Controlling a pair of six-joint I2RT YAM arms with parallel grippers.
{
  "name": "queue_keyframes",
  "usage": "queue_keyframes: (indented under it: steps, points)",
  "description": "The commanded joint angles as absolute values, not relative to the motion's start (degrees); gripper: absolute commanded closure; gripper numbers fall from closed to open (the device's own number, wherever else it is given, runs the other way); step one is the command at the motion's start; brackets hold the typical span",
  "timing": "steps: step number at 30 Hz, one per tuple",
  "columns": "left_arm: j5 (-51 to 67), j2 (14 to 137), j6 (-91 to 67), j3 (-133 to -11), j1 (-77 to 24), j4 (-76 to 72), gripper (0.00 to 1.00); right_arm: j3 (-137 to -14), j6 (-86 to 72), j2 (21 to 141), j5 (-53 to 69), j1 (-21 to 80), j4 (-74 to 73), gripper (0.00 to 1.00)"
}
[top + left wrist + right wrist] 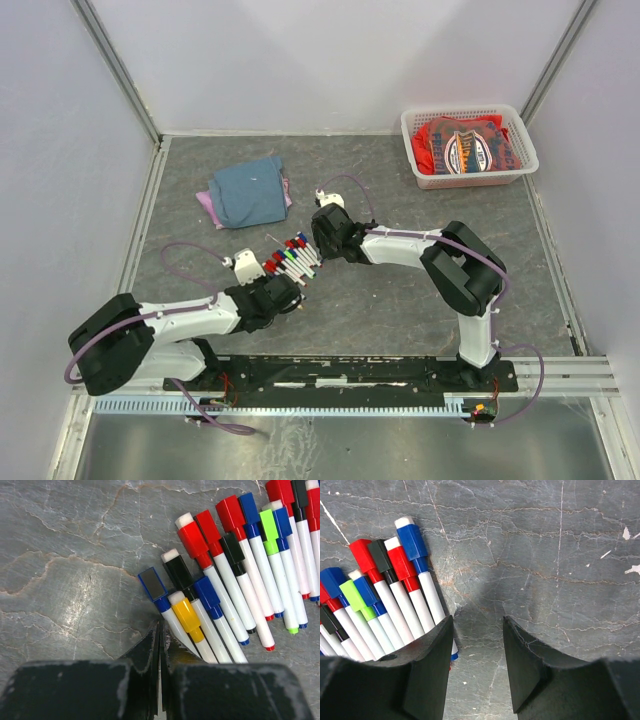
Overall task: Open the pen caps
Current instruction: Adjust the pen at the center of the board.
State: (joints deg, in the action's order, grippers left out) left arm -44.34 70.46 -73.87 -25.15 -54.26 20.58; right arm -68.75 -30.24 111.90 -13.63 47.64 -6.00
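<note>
Flanking the pen caps (192, 540), my left gripper (160, 645) has its fingers pressed together, caps at two o'clock; my right gripper (477, 645) gapes, caps at ten o'clock. Grey veined mat (380, 310), white walls (330, 60). My left arm (185, 318) and right arm (400, 245) stretch low, converging mid-mat.

Bright, even overhead light; soft shadows; glare patch on table (82, 597); jaws slightly soft-focus.

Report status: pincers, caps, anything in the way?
Left pincer shut, empty. Right pincer open, empty. Visible caps all on, both pincers close by. Nothing in the way.
</note>
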Motion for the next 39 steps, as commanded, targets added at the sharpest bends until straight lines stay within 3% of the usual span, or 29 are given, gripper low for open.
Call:
queue_keyframes:
  steps: [1, 39]
  points:
    - [-44.68, 70.73, -70.24, -27.02, -52.74, 18.86, 0.97, -66.95, -31.29, 111.51, -12.17, 48.08, -9.44, 0.48]
    - [-41.43, 75.12, -59.81, -29.88, -43.26, 10.79, 0.97, -64.37, -32.74, 111.36, -12.44, 49.04, -8.8, 0.48]
